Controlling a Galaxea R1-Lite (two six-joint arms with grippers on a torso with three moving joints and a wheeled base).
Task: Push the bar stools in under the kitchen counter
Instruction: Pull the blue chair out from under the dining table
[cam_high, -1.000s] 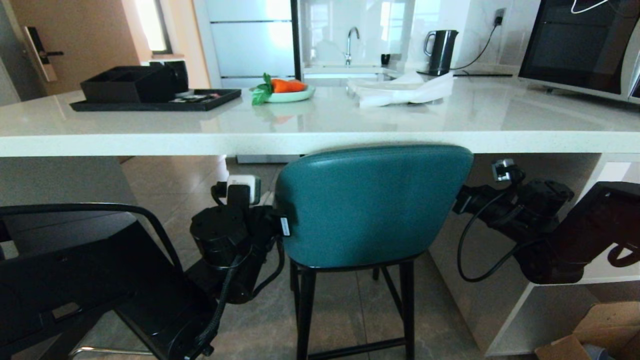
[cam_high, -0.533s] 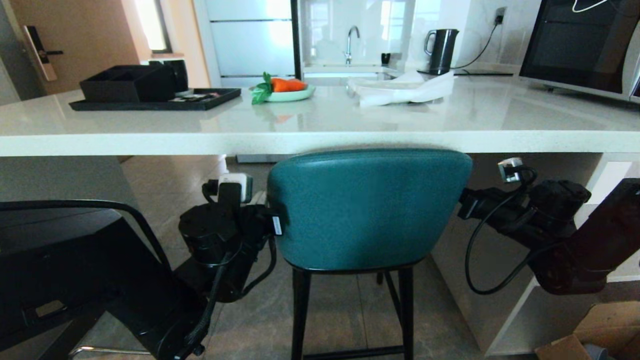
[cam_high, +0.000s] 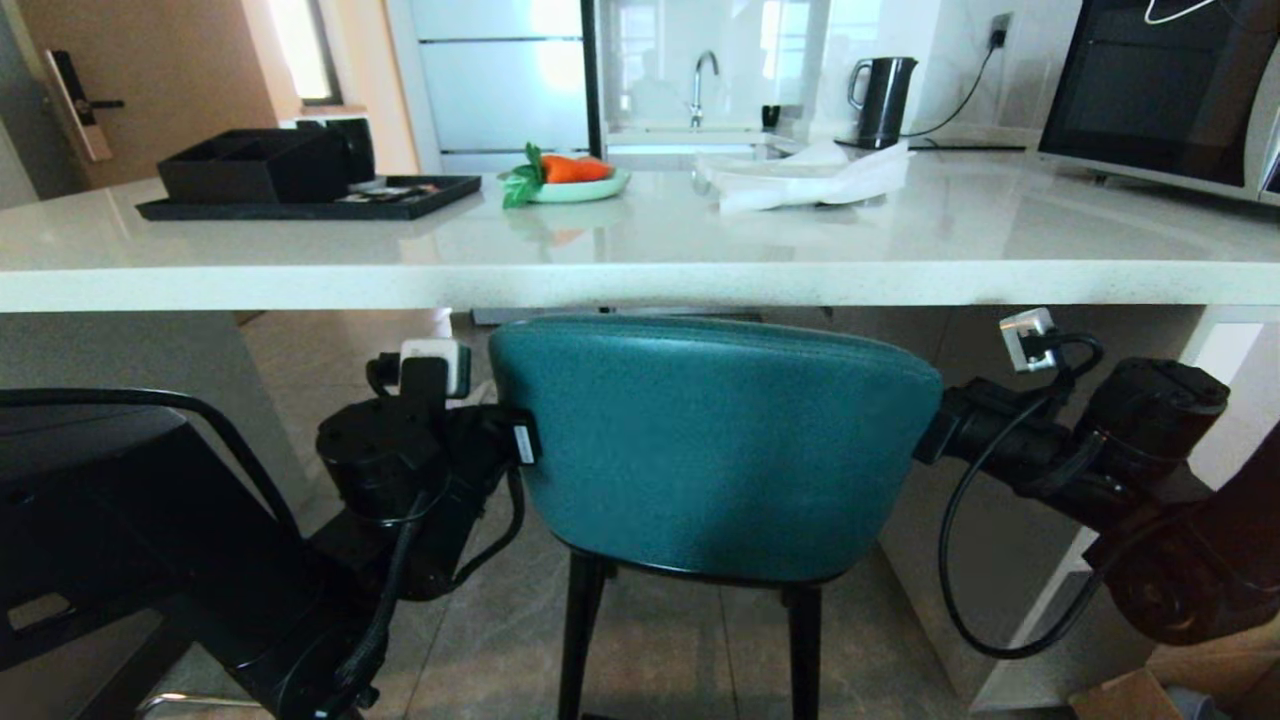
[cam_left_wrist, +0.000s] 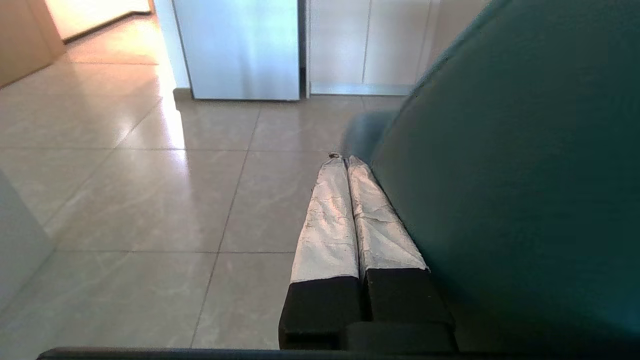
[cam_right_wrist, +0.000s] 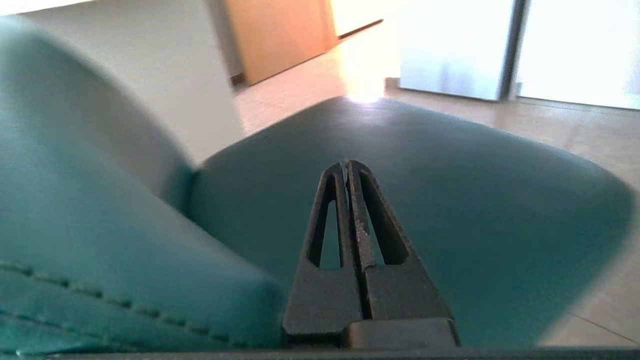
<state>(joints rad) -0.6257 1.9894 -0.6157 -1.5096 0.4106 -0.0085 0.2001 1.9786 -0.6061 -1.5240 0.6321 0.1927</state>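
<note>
Head view: the teal stool (cam_high: 715, 445) stands before the white surface (cam_high: 640, 260), its curved back just below the slab's front edge. The left gripper (cam_left_wrist: 345, 162), fingers together and empty, lies along the back's left edge. The right gripper (cam_right_wrist: 346, 167), fingers likewise pressed together, sits at the back's right side, above the seat.

Teal stool (cam_high: 715, 445): smooth leather-look, soft sheen, stitched seam. Desk (cam_high: 640, 285): glossy stone-look slab. Floor (cam_left_wrist: 150, 190): polished tile. Left pincer (cam_left_wrist: 346, 162) fingers (cam_left_wrist: 327, 220): wrinkled whitish wrap.
</note>
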